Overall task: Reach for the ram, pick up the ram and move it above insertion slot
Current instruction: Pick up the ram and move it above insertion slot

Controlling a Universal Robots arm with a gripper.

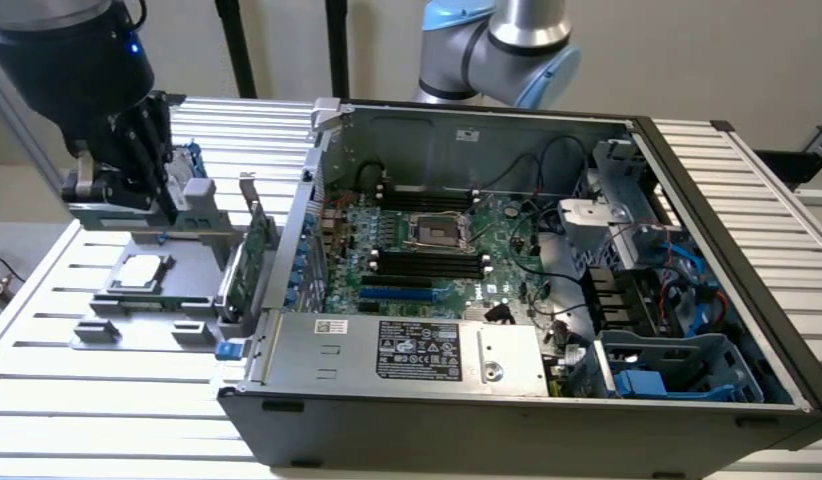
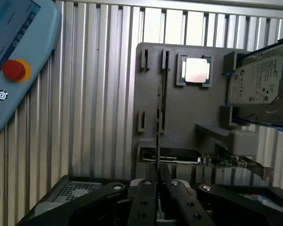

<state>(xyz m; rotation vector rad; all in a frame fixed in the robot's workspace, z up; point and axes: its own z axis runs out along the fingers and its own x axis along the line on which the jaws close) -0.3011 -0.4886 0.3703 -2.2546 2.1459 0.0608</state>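
A: Black metal fingers of the gripper (image 2: pixel 158 184) are drawn in narrow, and between them runs the thin edge of the ram (image 2: pixel 158 127), the long flat green circuit-board stick, seen end-on as a dark line.

B: So it is gripped?

A: I judge so: the pads sit tight against both faces of the stick. The ram is held in the air above the grey plastic parts holder (image 2: pixel 179 117), clear of its slotted posts.

B: And from the exterior view?

A: The gripper (image 1: pixel 118 190) hangs low over the holder (image 1: pixel 144 300) at that view's left, beside the open black computer case (image 1: pixel 518 400). The ram itself I cannot make out there.

B: What else sits on the holder?

A: A square silver processor chip (image 2: pixel 196 70), a grey-silver hard drive with blue rails (image 2: pixel 259 84) and a green expansion card (image 2: pixel 179 156) standing on edge.

B: How much remains?

A: The reach looks done and the grasp apparently made. The carry is not: the black memory slots (image 1: pixel 425 265) on the green motherboard (image 1: pixel 505 240) are well apart from the gripper, inside the case.
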